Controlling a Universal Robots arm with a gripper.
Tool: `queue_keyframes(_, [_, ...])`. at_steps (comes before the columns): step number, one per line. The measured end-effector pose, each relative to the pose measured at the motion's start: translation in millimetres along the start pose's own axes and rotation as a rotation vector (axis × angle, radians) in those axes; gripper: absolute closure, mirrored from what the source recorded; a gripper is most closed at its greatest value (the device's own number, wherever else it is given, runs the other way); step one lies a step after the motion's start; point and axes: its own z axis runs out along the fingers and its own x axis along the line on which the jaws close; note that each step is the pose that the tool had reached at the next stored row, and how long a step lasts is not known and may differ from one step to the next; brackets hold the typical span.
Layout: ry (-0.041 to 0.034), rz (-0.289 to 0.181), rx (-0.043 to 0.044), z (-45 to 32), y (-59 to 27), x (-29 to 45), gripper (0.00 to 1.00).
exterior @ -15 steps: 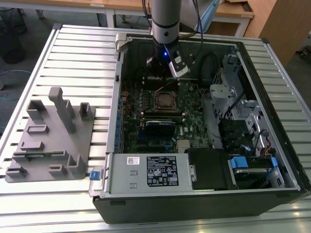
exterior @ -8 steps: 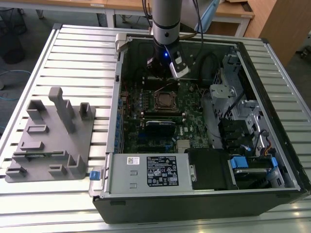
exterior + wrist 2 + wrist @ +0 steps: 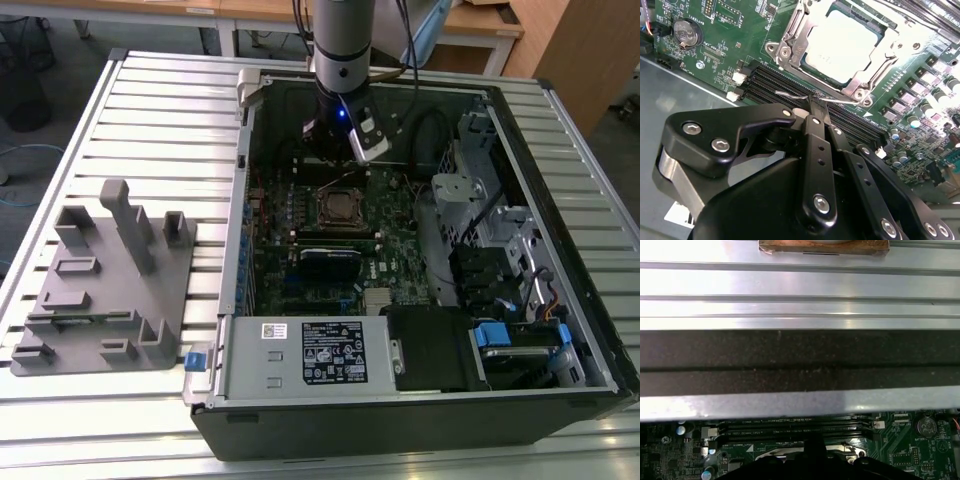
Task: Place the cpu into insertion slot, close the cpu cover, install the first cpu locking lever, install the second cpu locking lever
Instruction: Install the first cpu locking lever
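Note:
The cpu (image 3: 842,45), a dull silver square, lies in the insertion slot (image 3: 344,207) on the green motherboard. The silver cpu cover (image 3: 790,42) lies flat around it, framing its top. The thin wire end of one locking lever sticks out over the black memory slots, just beyond the socket's corner. My gripper (image 3: 815,106) has its black fingers shut together, tips right at that wire; I cannot tell if they touch. In the exterior view the gripper (image 3: 342,155) hangs inside the case just behind the socket. Its dark tip (image 3: 814,440) shows against the board in the first wrist view.
The open computer case (image 3: 560,230) lies on a slatted metal table. A black ribbed card (image 3: 330,262) sits in front of the socket, a power supply (image 3: 300,355) at the near wall, drive cages (image 3: 480,210) at the exterior view's right. A grey fixture (image 3: 110,280) stands outside, left.

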Motion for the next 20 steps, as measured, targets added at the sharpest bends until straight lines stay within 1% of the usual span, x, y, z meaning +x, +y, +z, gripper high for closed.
queue_keyframes(7, [-0.0001, 0.000, -0.0001, 2.3, -0.1, -4.3, 0.89])
queue_keyframes(16, [0.0000, 0.000, 0.0001, 8.5, -1.2, -4.5, 0.89])
queue_keyframes(20, [0.0000, 0.000, 0.0001, 9.5, -1.2, -6.3, 0.89])
